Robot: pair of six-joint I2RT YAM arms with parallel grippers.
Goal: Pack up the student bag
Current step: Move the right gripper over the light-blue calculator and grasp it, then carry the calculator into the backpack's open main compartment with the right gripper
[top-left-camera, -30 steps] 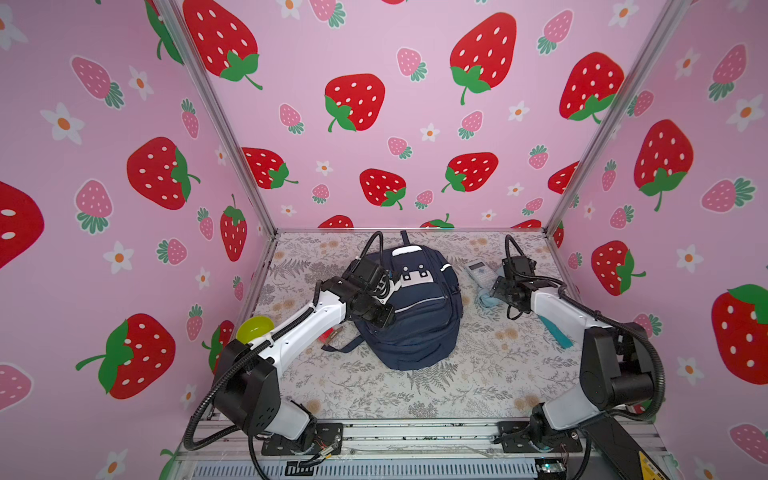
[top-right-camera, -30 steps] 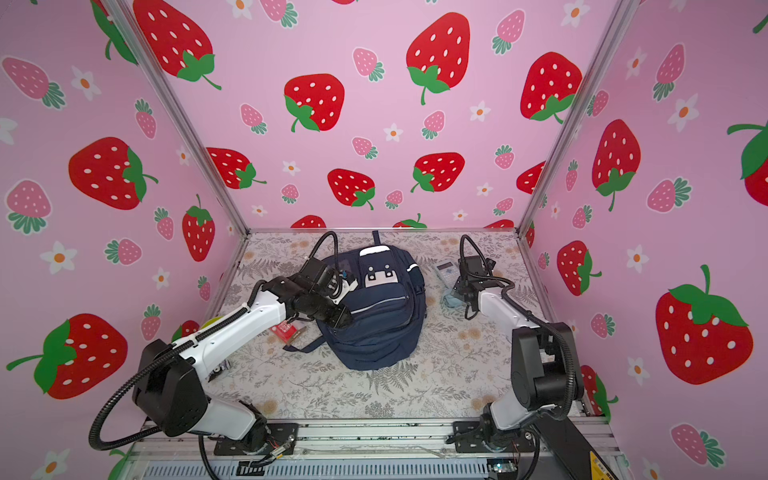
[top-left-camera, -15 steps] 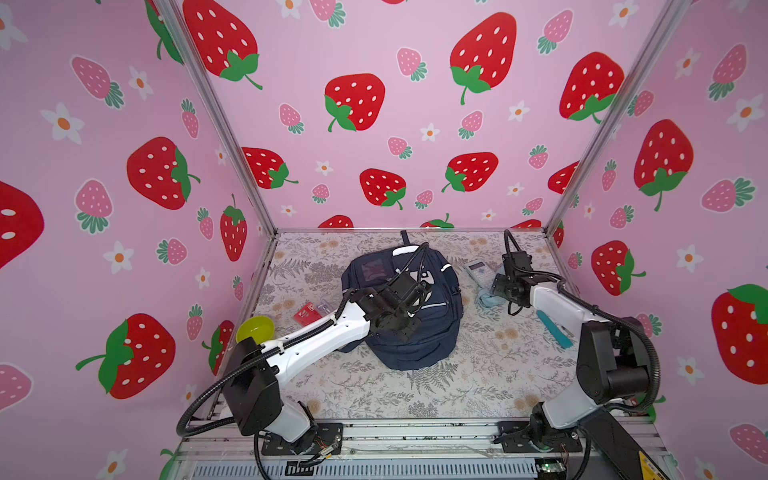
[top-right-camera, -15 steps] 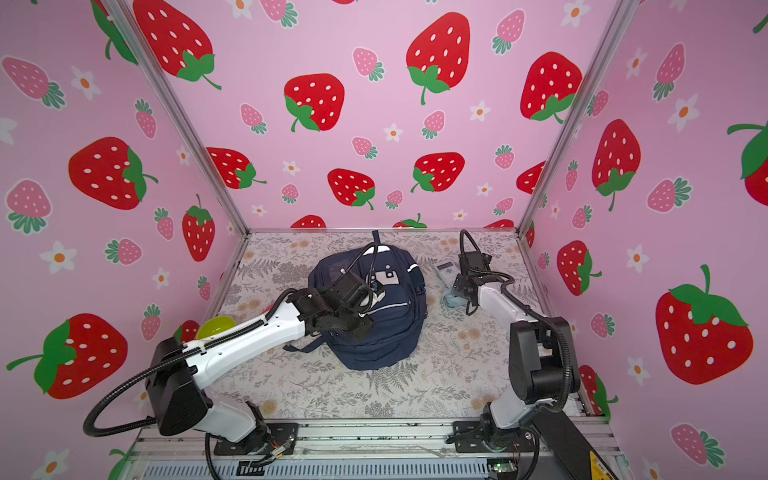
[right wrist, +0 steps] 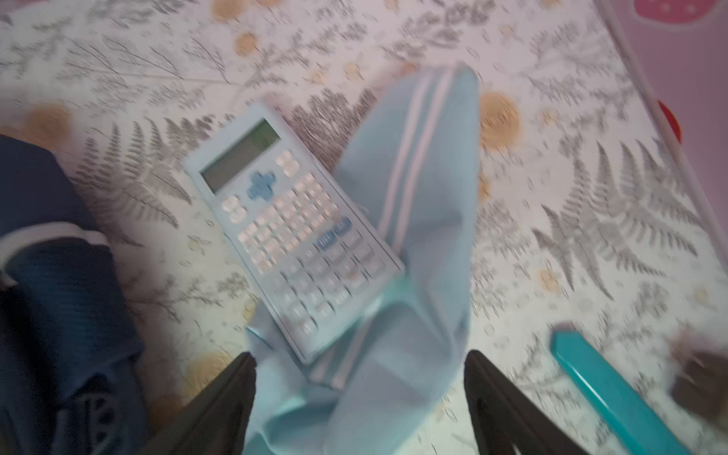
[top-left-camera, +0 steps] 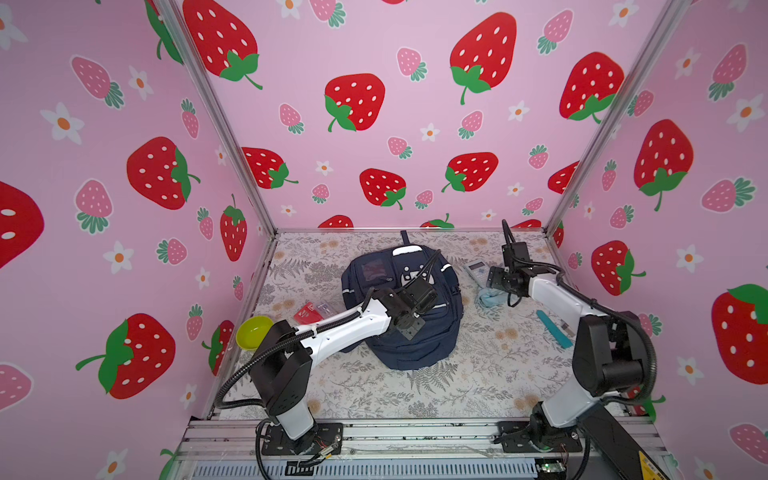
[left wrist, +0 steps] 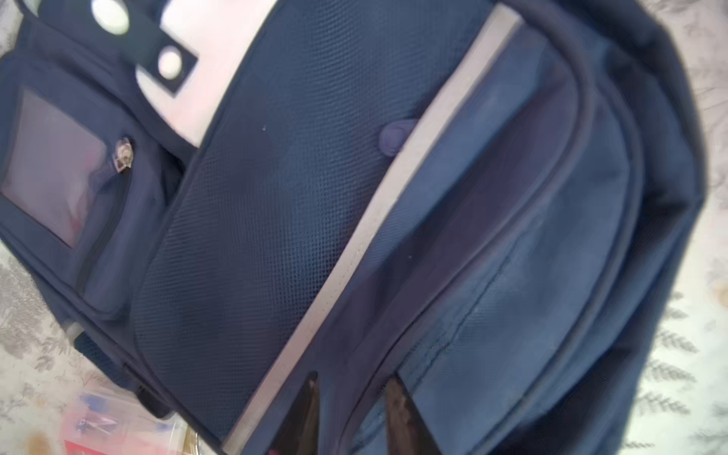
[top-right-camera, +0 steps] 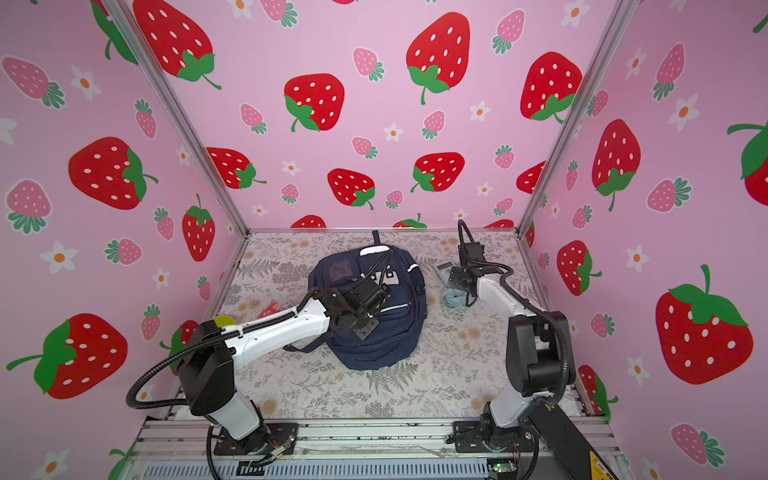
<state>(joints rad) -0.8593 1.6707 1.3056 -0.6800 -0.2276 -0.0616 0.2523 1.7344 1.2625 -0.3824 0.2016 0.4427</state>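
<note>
Finding 1, progress: the student bag (top-left-camera: 415, 353) lies front-up at the centre of both top views, its top loop toward the back wall; the front pockets look zipped, and whether the main compartment is open cannot be told. At least 5 loose things are outside it: a calculator (right wrist: 291, 228) resting partly on a pale blue cloth (right wrist: 425, 197) right of the bag, a teal bar (top-left-camera: 552, 328) further right, a red packet (top-left-camera: 307, 312) and a yellow-green bowl (top-left-camera: 253, 332) at the left. Judgement: packing is at an early stage, with opening and loading both left.

Finding 2, hands: the left gripper (left wrist: 354, 413) sits at the lower edge of its wrist view with jaws narrow, set astride the front pocket's edge; whether it pinches the fabric cannot be told. The right gripper (right wrist: 359, 366) hangs with jaws wide over the cloth, holding nothing.

Finding 3, surroundings: the table (top-left-camera: 478, 374) carries a pale fern-and-flower print; pink strawberry-patterned walls (top-left-camera: 374, 124) enclose 3 sides; both arm bases stand on a metal rail (top-left-camera: 415, 436) along the lower edge.
</note>
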